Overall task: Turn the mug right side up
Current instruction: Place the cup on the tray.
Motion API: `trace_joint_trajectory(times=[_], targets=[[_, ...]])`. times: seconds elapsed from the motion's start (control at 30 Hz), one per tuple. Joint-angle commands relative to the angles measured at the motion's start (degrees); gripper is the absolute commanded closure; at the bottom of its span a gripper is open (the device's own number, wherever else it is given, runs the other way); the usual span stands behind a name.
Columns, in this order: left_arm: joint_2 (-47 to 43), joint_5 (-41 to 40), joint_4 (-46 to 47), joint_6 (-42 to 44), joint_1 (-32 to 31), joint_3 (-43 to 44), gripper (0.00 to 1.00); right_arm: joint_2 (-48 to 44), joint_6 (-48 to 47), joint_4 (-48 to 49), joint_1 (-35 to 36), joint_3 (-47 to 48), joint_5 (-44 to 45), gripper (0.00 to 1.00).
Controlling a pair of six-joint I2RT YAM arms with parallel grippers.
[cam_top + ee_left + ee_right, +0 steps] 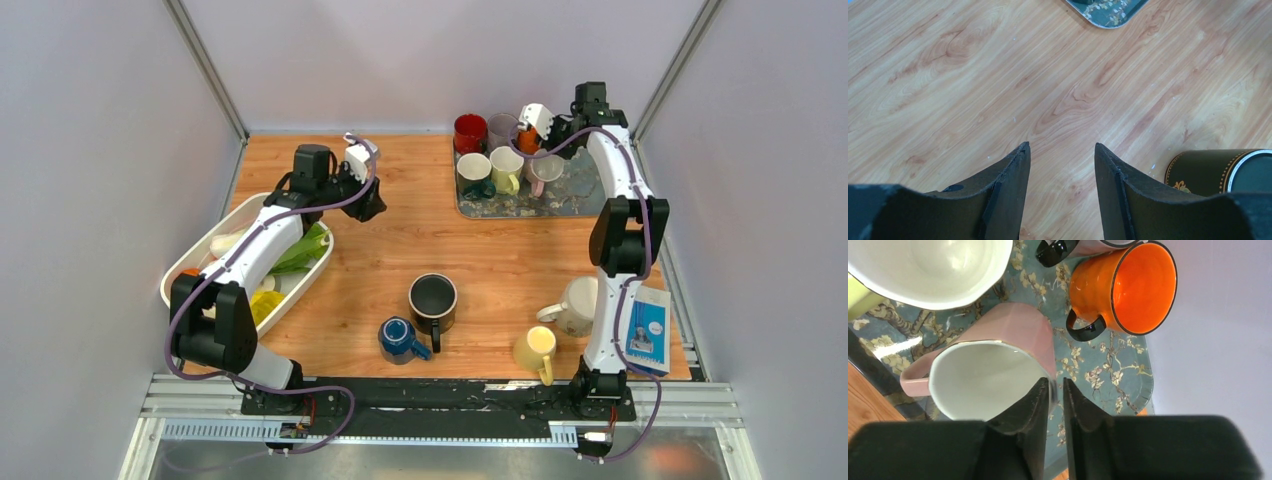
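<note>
Right, the pink mug (1018,327) stands mouth up on the patterned tray (1108,370) at the far right of the table (400,240), and its white inside is bare. My right gripper (1056,382) is slightly open at its rim: one finger sits inside the rim, the other outside, with the wall not pinched in the thin gap between them. Just beyond it on the tray is the orange mug (1128,290), upright, with nothing in it and its black handle turned toward the pink one. Sharing the tray are a red mug (470,130), a white mug with a teal handle (474,172) and a yellow-green mug (506,168), all with their mouths up. Off the tray, nearer the arm bases, I see a black mug (433,298) upright with a dark inside, a blue mug (398,338) just beside it whose orientation I cannot tell, a yellow mug (535,348) and a cream mug (578,305) partly behind the right arm. My left gripper (1060,147) hangs over bare wood with its fingers apart and nothing between them. Under the left arm, a white basket (325,262) holds leafy greens (305,250) and some yellow pieces (262,305).
</note>
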Motion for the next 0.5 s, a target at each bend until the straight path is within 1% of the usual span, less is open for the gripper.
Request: trace_joint_trajectory(times=[0.0,0.07,0.1,0.23,0.33,0.47], targets=[[-0.85,1.29,0.94,-0.27,-0.74,1.43,0.42,1.63,3.72,2.43,0.6,0.99,-4.24,0.73],[-0.74,1.35,0.96,-0.23,-0.82,1.41,0.42,2.65,4.03,2.68,0.75,0.86,-3.93,0.7],[-0.79,1.39,1.0,-0.27,-0.86,1.39,0.42,3.11,4.09,2.74,0.82,0.99,-3.71,0.71],[-1.65,1.13,0.99,0.11,-0.88,0.85,0.42,3.01,4.23,2.71,0.96,1.25,-3.18,0.84],[-2.46,0.66,0.8,0.45,-0.93,-0.08,0.42,0.93,1.85,1.69,0.94,-0.04,-2.57,0.93],[-2.97,0.86,1.1,0.38,-0.88,-0.94,0.42,-2.09,-2.02,-0.59,0.88,-1.37,-1.75,1.0]])
